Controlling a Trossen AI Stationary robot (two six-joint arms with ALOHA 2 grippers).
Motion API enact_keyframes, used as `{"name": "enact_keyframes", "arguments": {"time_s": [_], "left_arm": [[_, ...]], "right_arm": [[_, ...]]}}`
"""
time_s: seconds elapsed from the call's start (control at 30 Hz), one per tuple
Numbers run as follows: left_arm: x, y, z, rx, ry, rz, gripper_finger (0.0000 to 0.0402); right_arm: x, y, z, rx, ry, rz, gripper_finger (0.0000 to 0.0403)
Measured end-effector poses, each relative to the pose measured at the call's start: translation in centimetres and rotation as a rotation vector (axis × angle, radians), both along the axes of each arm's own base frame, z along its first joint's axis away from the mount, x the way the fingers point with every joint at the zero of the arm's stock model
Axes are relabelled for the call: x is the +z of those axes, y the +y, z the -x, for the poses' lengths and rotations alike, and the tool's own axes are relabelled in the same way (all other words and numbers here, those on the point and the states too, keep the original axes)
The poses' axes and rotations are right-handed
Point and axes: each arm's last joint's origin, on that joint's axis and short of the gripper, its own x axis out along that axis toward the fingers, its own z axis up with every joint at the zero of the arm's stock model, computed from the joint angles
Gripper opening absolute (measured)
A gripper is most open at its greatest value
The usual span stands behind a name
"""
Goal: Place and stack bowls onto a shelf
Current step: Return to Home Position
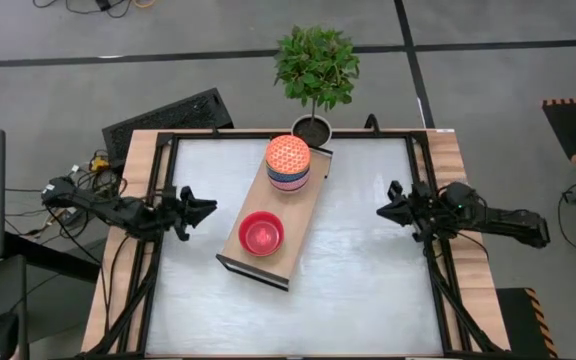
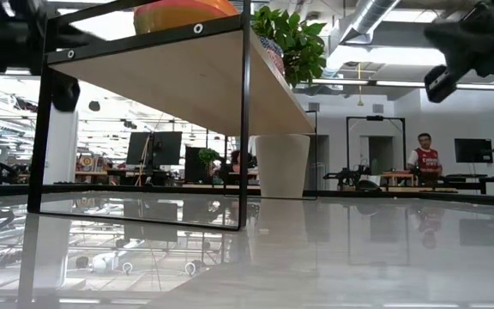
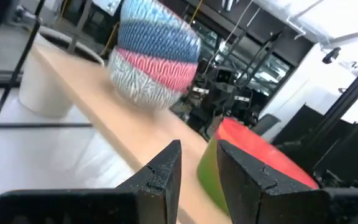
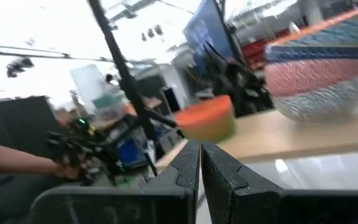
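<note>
The light-wood shelf (image 1: 300, 222) with its dark frame stands slantwise in the middle of the table, and it also shows in the low view (image 2: 187, 81). On its far end rests a nested stack of patterned bowls (image 1: 288, 162), red-white on top with blue-white below (image 3: 154, 59) (image 4: 319, 71). On its near end sits a plain red bowl (image 1: 261, 233) nested on a green one (image 3: 253, 158). My left gripper (image 1: 208, 208) hovers left of the shelf, slightly open and empty (image 3: 199, 149). My right gripper (image 1: 383, 211) hovers right of the shelf, shut and empty (image 4: 201, 149).
A potted plant (image 1: 313, 128) in a white pot (image 2: 281, 165) stands at the table's far edge, just behind the shelf's far end. Bare white tabletop (image 1: 368, 280) lies on both sides of the shelf. A person in a red shirt (image 2: 424, 159) stands far off in the room.
</note>
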Motion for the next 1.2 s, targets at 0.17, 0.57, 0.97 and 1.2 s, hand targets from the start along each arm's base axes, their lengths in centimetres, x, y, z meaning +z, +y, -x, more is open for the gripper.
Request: {"name": "enact_keyframes", "arguments": {"time_s": [0.17, 0.57, 0.97, 1.2], "left_arm": [[-1.3, 0.0, 0.0, -0.011, 0.048, 0.012, 0.0088], [-2.5, 0.0, 0.0, 0.023, 0.198, -0.126, 0.0088], [-3.1, -0.1, -0.1, -0.010, 0.255, -0.136, 0.0088], [-3.1, -0.2, -0.1, -0.069, 0.250, -0.134, 0.0088]], "right_arm": [[-1.4, -0.1, -0.3, -0.014, 0.077, 0.024, 0.0045], [-2.2, -0.6, -0.4, -0.096, 0.141, 0.147, 0.0045], [-2.3, -0.7, -0.4, -0.101, 0.155, 0.161, 0.0045], [-2.4, -0.7, -0.4, -0.101, 0.158, 0.162, 0.0045]]}}
